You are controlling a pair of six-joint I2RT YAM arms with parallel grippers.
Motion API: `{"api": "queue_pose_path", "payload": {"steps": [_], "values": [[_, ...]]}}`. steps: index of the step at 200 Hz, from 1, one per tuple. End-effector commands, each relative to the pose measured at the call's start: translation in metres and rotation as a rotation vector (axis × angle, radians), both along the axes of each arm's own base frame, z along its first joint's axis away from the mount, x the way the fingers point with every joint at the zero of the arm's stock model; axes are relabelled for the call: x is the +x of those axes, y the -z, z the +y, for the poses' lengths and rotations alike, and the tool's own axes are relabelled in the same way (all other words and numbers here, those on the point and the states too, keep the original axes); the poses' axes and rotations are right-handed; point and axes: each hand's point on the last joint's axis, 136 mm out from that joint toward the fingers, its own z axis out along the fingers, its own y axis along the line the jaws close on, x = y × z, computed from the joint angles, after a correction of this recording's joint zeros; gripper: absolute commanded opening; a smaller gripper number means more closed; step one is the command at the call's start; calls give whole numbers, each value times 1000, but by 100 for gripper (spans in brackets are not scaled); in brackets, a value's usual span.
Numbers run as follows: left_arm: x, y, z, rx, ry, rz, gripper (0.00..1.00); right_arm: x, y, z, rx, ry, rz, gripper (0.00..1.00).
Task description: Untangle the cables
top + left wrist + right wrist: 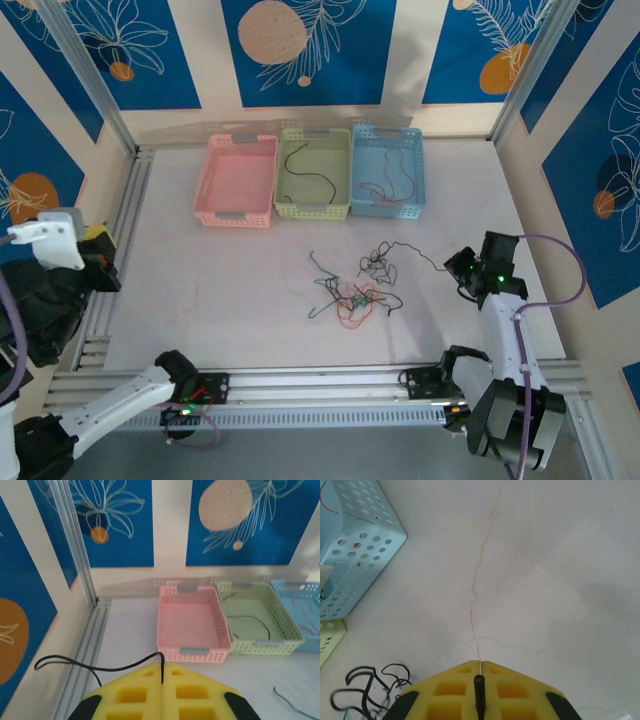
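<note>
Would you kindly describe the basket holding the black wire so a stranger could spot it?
At the far edge of the table stands a row of three baskets. Take the middle one, the green basket, between the pink basket and the blue basket. Only it is green, with a black wire looping across its floor.

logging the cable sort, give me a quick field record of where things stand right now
left gripper: shut on thin black wire
right gripper: shut on thin black wire
tangle of thin coloured wires: mid-table
pink plastic basket: empty
green plastic basket: holds one black strand
blue plastic basket: holds reddish strands
</note>
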Motion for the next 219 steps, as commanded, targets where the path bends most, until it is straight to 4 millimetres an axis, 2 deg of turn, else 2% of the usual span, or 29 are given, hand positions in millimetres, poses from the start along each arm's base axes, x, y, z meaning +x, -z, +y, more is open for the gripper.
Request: {"api": "queue_pose_path", "payload": {"steps": [1,26,59,111,139,173,219], "values": [[12,-14,-17,23,51,-23,0,1,2,2,16,-4,-9,0],[32,-18,-57,-11,167,-13,0,4,2,9,44,-26,-30,0],[67,-36,-99,-9,237,-28,0,2,8,14,61,-42,-26,0],[141,-56,-180,-30,362,-21,0,0,19,16,5,-59,-21,0],[195,-52,-208,-130,411,22,0,1,25,16,-2,-56,-20,0],[262,-38,-231,-199,437,54,0,1,29,18,10,-65,-9,0],[328,-17,-262,-227,490,52,0,2,28,20,17,-70,-11,0]]}}
